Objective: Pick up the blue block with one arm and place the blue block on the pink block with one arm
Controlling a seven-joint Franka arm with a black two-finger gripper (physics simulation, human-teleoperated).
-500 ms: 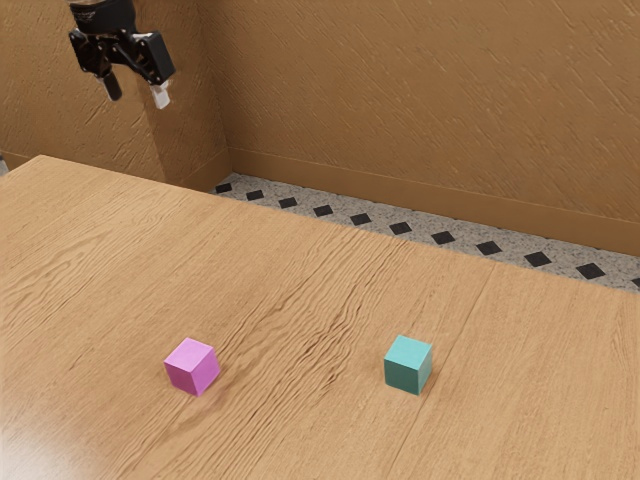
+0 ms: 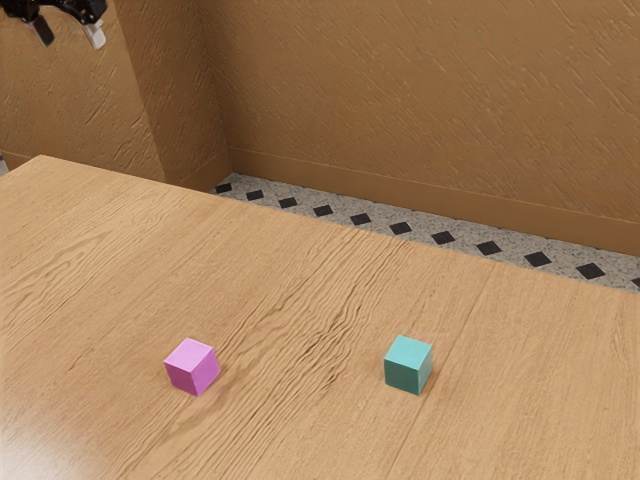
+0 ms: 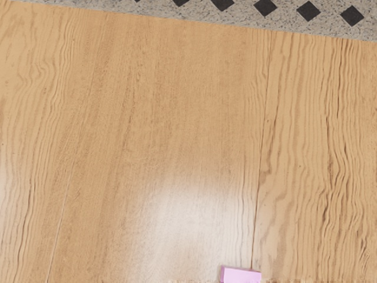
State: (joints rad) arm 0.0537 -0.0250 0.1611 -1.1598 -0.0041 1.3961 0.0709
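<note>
1. Blue block pickup not yet begun: the gripper (image 2: 70, 40) hangs high over the table (image 2: 300, 270), fingers spread wide, holding nothing.
2. Nearest to it, far below, sits the pink block (image 2: 191, 366) (image 3: 240, 275), its top bare.
3. Farther out from the gripper, the teal-tinted blue block (image 2: 408, 364) rests on the table, well apart from the pink block.
4. Left to do, by the look of it: reach, grasp, lift, stack.

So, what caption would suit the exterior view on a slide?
Open gripper high in the exterior view's upper left; pink block and blue block sit apart on the wooden table.
</note>
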